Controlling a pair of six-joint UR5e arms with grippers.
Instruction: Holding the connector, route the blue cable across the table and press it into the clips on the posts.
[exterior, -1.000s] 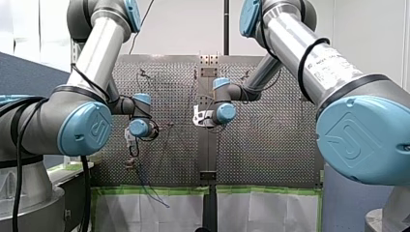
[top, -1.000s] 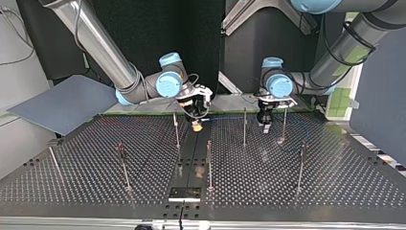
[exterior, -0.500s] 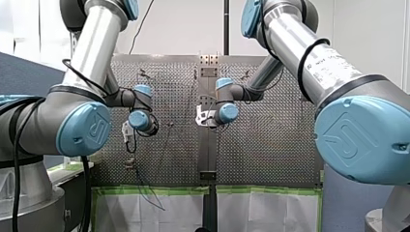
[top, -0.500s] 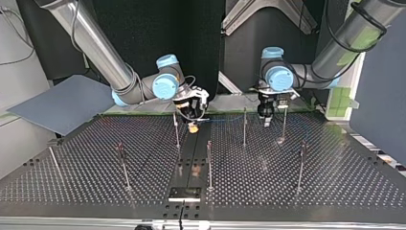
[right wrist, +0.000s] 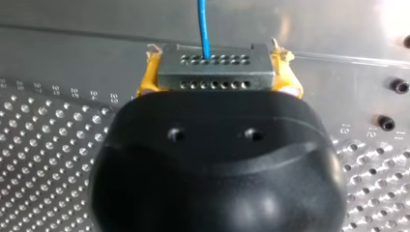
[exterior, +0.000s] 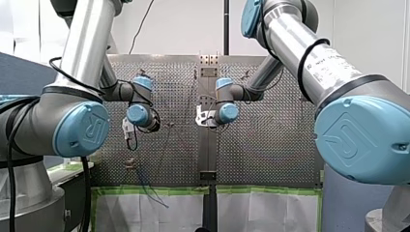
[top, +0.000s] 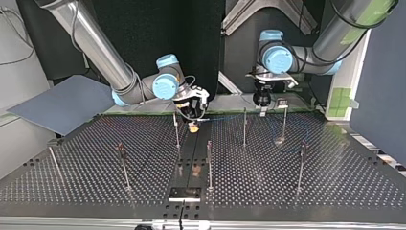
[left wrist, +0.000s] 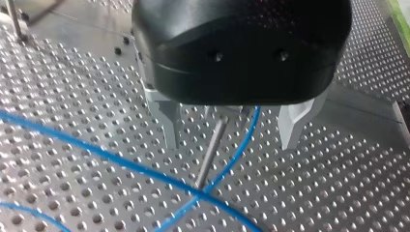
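My right gripper [right wrist: 215, 89] is shut with its yellow pads [right wrist: 146, 79] on the grey connector [right wrist: 215, 72], and the blue cable [right wrist: 203, 24] runs out of the connector's far face. In the top view this gripper [top: 193, 125] hangs low over the table's centre strip. The blue cable [top: 225, 118] leads from it toward the top view's right. My left gripper [left wrist: 232, 140] is open, its metal fingers [left wrist: 170, 123] apart above a thin post [left wrist: 211, 152]. Blue cable [left wrist: 121, 163] strands cross on the plate near that post's foot. In the top view my left gripper [top: 262, 104] is raised above the posts.
Several thin posts stand on the perforated table [top: 335, 182], among them one [top: 244, 127] between the grippers, one [top: 284, 125] by my left gripper and one [top: 209, 163] nearer the camera. A grey panel [top: 62, 103] leans at the top view's left.
My left gripper has lifted away from the table and drawn back toward the arms' side. My right gripper shifted slightly toward the top view's left, then held still with the connector.
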